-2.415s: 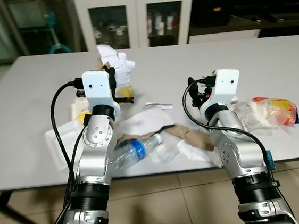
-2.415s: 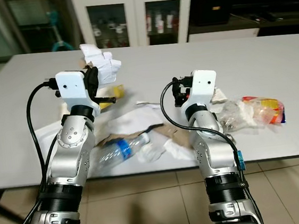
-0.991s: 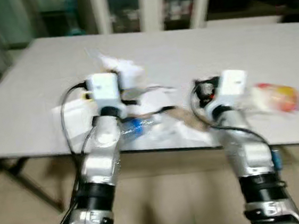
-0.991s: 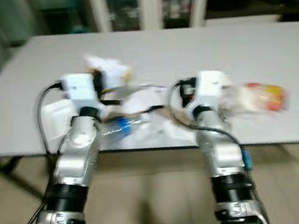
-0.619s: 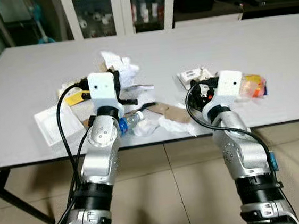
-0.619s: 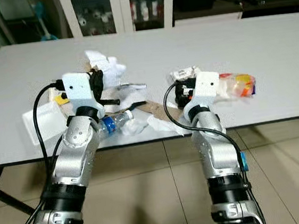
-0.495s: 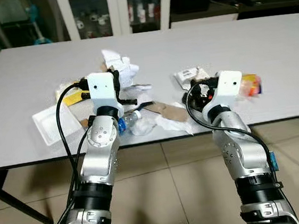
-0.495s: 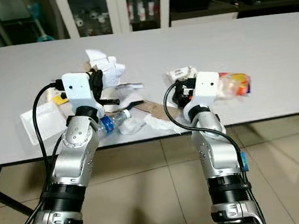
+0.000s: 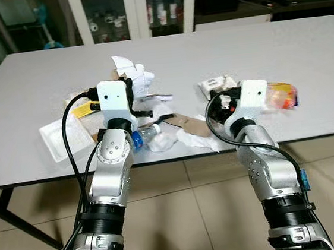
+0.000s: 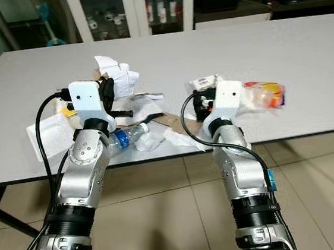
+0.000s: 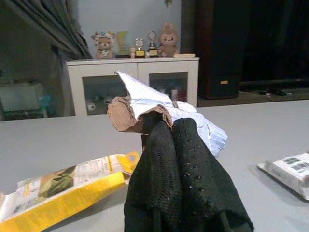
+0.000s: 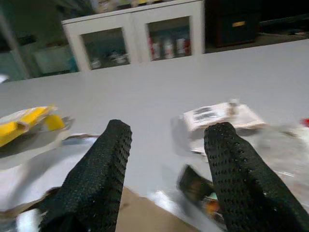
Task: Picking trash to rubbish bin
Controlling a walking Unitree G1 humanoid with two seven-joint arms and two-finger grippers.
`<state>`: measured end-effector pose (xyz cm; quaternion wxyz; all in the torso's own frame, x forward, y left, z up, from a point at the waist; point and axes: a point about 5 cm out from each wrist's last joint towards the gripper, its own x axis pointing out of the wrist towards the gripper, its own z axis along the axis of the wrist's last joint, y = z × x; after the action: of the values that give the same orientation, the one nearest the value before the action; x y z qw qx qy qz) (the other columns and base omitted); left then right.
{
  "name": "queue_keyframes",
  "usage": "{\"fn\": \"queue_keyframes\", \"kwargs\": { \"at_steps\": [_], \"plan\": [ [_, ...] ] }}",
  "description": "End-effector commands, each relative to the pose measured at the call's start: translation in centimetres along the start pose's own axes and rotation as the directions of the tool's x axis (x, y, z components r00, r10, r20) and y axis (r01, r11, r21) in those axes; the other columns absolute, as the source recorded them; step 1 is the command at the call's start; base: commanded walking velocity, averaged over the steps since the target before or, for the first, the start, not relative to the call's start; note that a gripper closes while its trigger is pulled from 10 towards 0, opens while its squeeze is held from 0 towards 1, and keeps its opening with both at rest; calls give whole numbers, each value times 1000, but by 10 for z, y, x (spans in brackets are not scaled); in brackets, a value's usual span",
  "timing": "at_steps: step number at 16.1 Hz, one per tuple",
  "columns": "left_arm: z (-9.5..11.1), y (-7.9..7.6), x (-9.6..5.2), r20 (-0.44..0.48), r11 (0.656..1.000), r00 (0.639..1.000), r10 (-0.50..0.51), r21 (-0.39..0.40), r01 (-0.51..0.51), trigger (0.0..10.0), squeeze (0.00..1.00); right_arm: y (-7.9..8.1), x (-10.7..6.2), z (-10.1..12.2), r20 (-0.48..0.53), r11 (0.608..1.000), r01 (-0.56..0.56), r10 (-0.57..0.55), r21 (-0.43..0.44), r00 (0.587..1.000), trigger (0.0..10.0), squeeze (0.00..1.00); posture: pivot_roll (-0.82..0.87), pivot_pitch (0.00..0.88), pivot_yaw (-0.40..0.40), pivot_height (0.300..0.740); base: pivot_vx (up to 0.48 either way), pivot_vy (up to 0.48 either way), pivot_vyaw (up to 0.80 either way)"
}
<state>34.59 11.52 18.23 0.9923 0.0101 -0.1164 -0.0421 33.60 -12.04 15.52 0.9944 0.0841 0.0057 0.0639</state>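
1. Above the near edge of a grey table [image 9: 302, 45], the left gripper [image 11: 174, 140] is raised with its two black fingers pressed together on a crumpled wad of white and brown paper [image 11: 159, 108].
2. From the head camera, that wad of paper sits lifted clear of the table top, just in front of the white wrist housing of the left arm [image 9: 113, 98].
3. Below and beside the left arm lie a clear plastic bottle with a blue label [image 9: 147, 136], a white tray [image 9: 66, 135] and a yellow packet [image 11: 63, 186], all on the table.
4. Nearer the middle are a piece of brown cardboard [image 9: 185, 123] and crumpled white tissue [image 9: 195, 139] at the table's front edge.
5. To the right, the right gripper [image 12: 166, 145] hovers over the table with its fingers spread wide apart and nothing between them.
6. Beyond the right gripper lie a flat white packet with printed labels [image 12: 219, 115] and, further right, a clear bag with red and yellow contents [image 9: 280, 95].
7. Behind the table stands a white cabinet with glass doors [image 9: 134, 12]; no rubbish bin can be made out.
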Motion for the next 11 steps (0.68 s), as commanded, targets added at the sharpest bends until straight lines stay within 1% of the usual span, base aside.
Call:
{"fn": "queue_keyframes", "kwargs": {
  "at_steps": [1,2,3,4,5,6,7,8,9,11],
  "plan": [
    [3,1,2,12,1000,1000,1,18,-1,10000,0,11,-2,-4,-42,995,-98,97,-23,994,10000,0,9,8,1,740,0,0,0],
    [3,2,2,11,1000,1000,3,20,-4,10000,0,22,-4,-9,-76,982,-181,177,-50,981,10000,0,7,8,2,740,0,0,0],
    [3,3,2,11,1000,1000,4,22,-5,10000,0,28,-5,-12,-102,969,-236,229,-67,968,10000,0,7,8,2,740,0,0,0],
    [4,5,2,17,999,1000,5,40,-5,10000,0,41,-10,-18,-135,938,-328,312,-116,940,10000,0,11,5,-2,740,0,0,0],
    [5,7,2,21,999,1000,4,50,-5,10000,0,44,-11,-19,-140,930,-345,327,-126,934,10000,0,11,5,-2,740,0,0,0],
    [8,21,4,28,996,999,26,83,-28,10000,0,46,-12,-20,-143,926,-355,337,-126,930,10000,0,16,5,-5,740,0,0,0],
    [10,32,6,30,994,999,43,96,-45,10000,0,45,-11,-19,-144,926,-355,337,-125,930,10000,0,19,7,-4,740,0,0,0],
    [15,50,7,31,990,998,45,132,-49,10000,0,42,-11,-20,-153,926,-355,335,-129,930,10000,0,22,10,-4,740,0,0,0],
    [19,63,6,26,983,999,30,181,-34,10000,0,39,-10,-22,-170,927,-348,324,-138,931,10000,0,26,13,-6,740,0,0,0],
    [20,82,3,-3,972,1000,3,236,-2,10000,0,35,-9,-23,-184,934,-329,302,-142,936,10000,0,31,19,-7,740,0,0,0]
  ]
}}
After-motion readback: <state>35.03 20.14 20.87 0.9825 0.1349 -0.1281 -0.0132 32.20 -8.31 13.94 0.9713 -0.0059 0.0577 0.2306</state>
